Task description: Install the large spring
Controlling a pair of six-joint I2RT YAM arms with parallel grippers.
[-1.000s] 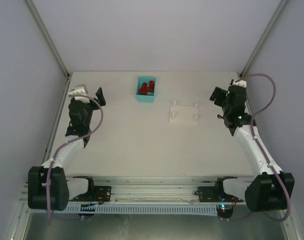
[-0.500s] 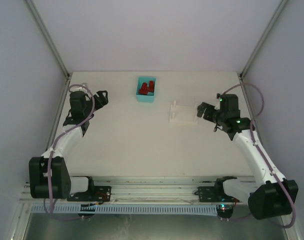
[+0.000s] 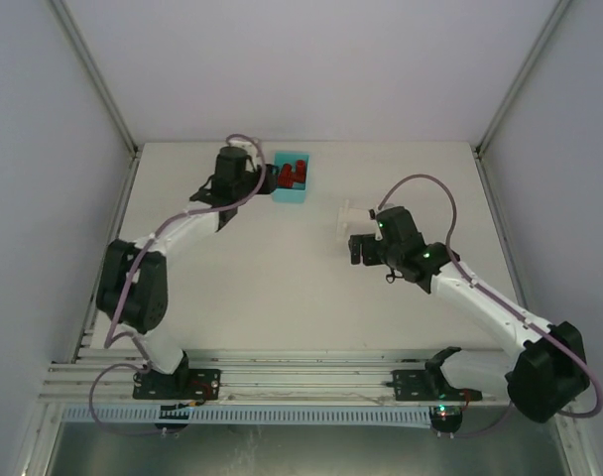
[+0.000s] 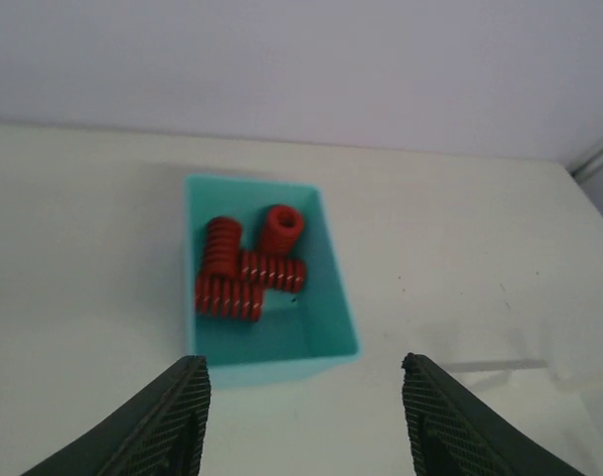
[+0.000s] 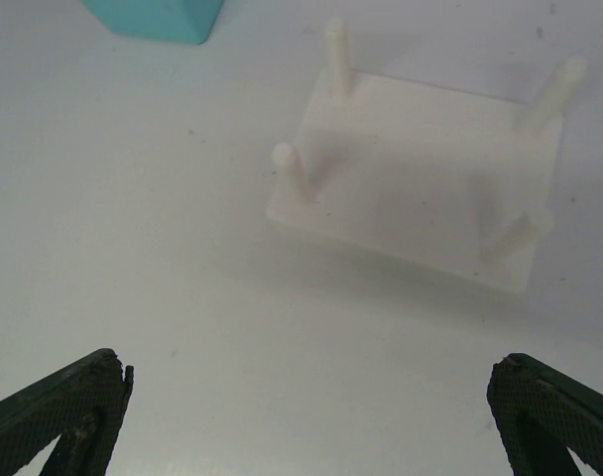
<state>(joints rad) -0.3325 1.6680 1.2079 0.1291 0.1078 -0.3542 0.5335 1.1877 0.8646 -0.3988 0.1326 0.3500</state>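
Four red springs in bin, four pegs

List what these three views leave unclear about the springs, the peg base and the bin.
- Red springs: piled and overlapping in the left wrist view and tiny in the top view, so which one is large is unclear.
- Peg base: the right arm covers part of it in the top view.
- Teal bin: cut off by the top edge in the right wrist view.
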